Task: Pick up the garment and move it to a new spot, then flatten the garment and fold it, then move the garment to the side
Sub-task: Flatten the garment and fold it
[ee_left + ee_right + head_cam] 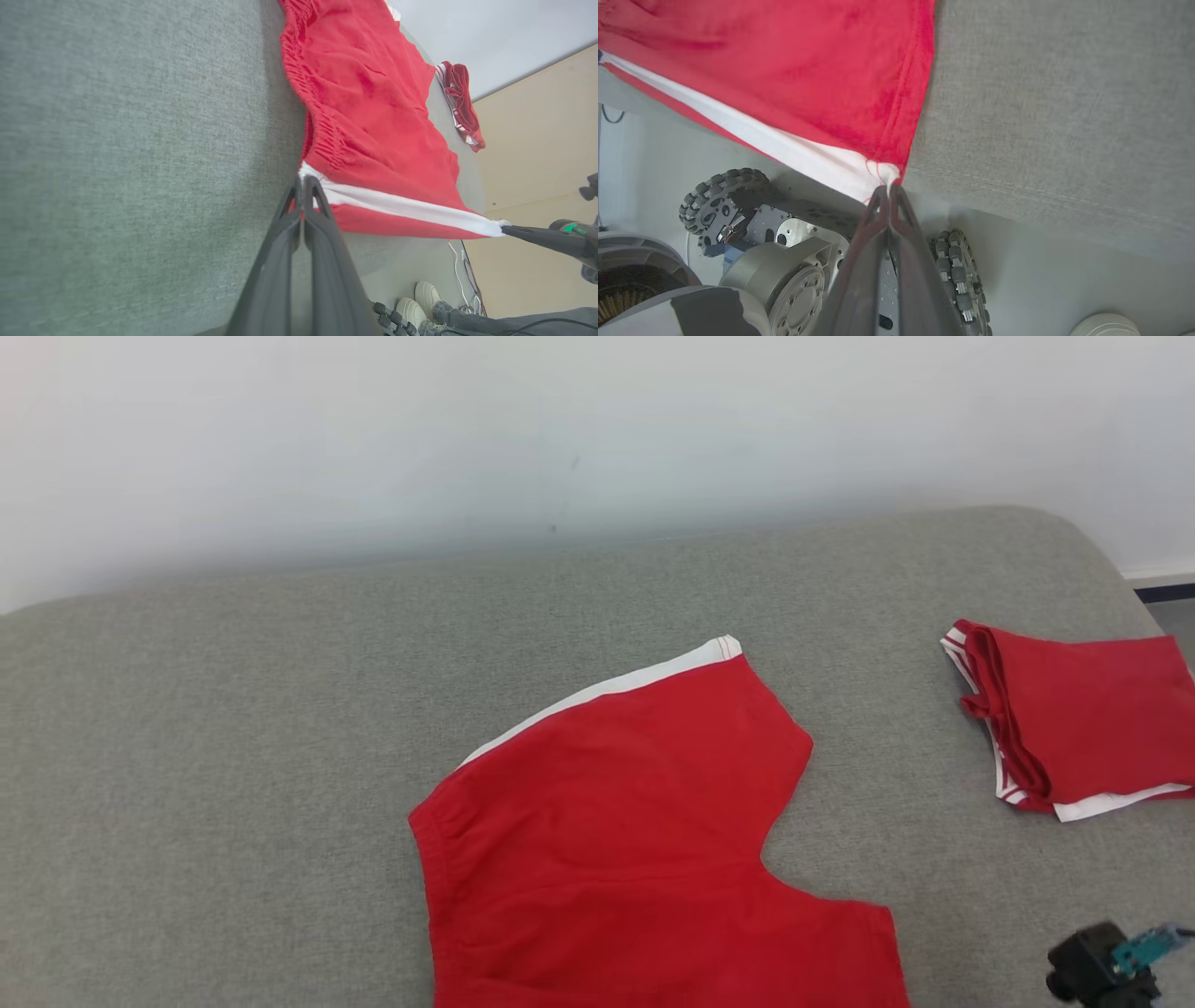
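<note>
Red shorts (616, 821) lie spread near the middle of the grey fabric surface (233, 709).
The left gripper (302, 179) is clamped on the waistband corner and the right gripper (888, 189) on the hem corner, the white side stripe (402, 207) taut between them at the near edge; a folded red garment (1083, 719) lies far right, well apart.

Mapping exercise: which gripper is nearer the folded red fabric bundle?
Right. The right gripper pinches the spread red shorts' corner towards the folded bundle; the left gripper pinches their farther waistband.
</note>
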{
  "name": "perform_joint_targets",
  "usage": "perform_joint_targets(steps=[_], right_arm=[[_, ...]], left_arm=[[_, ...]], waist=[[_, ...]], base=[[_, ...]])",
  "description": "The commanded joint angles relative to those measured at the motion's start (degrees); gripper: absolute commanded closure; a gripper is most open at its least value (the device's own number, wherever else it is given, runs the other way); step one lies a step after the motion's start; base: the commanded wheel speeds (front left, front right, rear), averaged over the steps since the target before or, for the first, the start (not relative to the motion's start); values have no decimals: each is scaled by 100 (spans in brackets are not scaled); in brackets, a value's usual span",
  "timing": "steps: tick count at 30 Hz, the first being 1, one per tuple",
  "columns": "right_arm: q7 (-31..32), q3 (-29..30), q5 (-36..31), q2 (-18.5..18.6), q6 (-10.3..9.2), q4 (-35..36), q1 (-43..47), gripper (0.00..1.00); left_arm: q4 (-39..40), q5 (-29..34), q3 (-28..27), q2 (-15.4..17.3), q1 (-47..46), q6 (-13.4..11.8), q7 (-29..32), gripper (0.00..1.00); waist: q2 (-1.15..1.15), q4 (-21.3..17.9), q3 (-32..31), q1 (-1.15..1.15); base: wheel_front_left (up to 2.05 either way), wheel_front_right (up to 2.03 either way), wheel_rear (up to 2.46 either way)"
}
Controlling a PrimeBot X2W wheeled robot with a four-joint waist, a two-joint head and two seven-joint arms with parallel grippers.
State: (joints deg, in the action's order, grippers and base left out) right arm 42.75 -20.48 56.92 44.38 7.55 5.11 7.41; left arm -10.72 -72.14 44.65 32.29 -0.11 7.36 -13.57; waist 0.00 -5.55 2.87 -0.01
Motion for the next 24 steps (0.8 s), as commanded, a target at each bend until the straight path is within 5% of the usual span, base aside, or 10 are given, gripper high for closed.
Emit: perform_joint_targets(steps=[1,11,24], right_arm=[[-138,137,-196,-127,-16,154,-25,100],[-737,105,-1092,-578,-16,135,-1200,100],[-1883,-360,-1681,-913,-16,-1455,-3511,100]], left_arm=[[42,61,-86,-25,-35,-32,-61,100],[123,735,-781,-692,-535,-129,-166,100],[-285,1508,-1384,-1722,-1802,-254,-161,100]], waist=[[0,53,7,1],[0,215,233,1],[0,718,985,1]], base=[[0,0,0],[0,0,0],[0,0,0]])
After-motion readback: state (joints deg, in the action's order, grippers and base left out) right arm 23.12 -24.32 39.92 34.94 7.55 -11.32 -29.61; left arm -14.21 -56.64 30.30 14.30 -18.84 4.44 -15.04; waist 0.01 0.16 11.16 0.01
